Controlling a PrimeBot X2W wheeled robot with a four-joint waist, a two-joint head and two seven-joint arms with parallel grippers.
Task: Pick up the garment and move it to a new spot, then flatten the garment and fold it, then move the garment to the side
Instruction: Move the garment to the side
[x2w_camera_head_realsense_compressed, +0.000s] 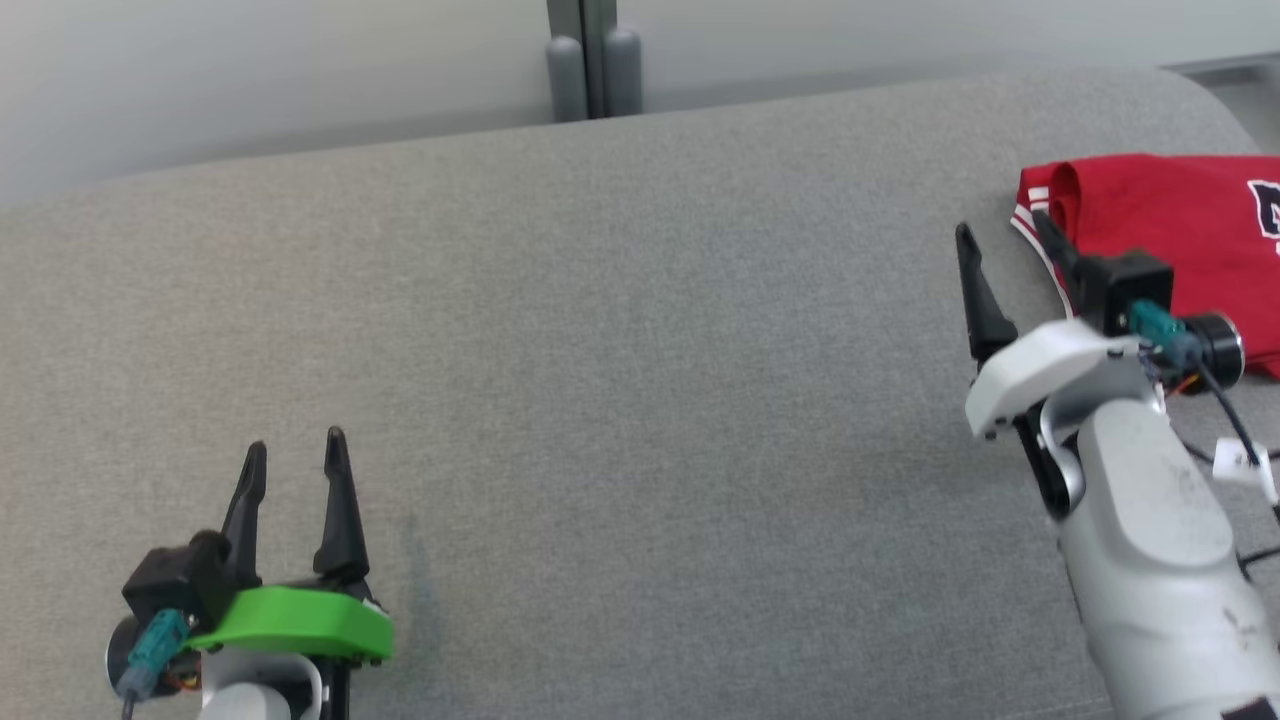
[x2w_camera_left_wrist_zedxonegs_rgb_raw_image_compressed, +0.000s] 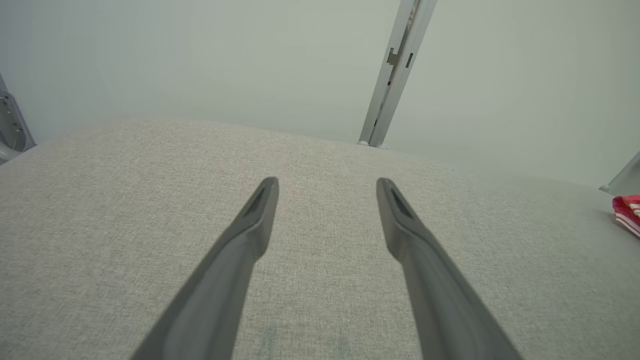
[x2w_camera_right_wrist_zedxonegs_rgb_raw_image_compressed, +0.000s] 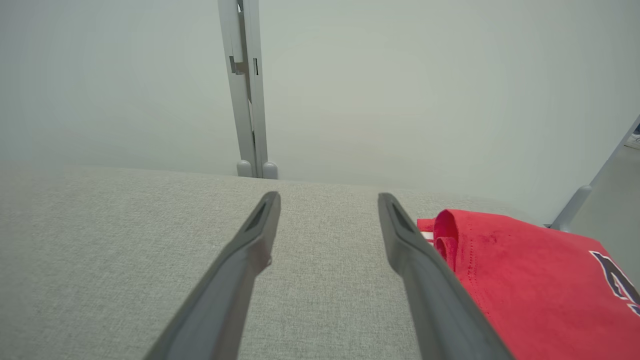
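Note:
The garment (x2w_camera_head_realsense_compressed: 1170, 230) is a red shirt with white-striped sleeve trim and dark lettering, lying folded at the far right of the grey padded surface (x2w_camera_head_realsense_compressed: 600, 350). In the right wrist view the garment (x2w_camera_right_wrist_zedxonegs_rgb_raw_image_compressed: 525, 280) lies just right of my right finger. My right gripper (x2w_camera_head_realsense_compressed: 1005, 235) hovers open at the garment's left edge, nothing between its fingers. My left gripper (x2w_camera_head_realsense_compressed: 296, 450) stands open and empty at the lower left, far from the garment. A sliver of the garment (x2w_camera_left_wrist_zedxonegs_rgb_raw_image_compressed: 627, 212) shows at the right edge of the left wrist view.
A pale wall with a grey vertical post (x2w_camera_head_realsense_compressed: 592, 60) runs behind the surface's far edge. The surface's rounded corner (x2w_camera_head_realsense_compressed: 1215, 95) lies beyond the garment. Loose cables and a white tag (x2w_camera_head_realsense_compressed: 1240, 460) hang off my right wrist.

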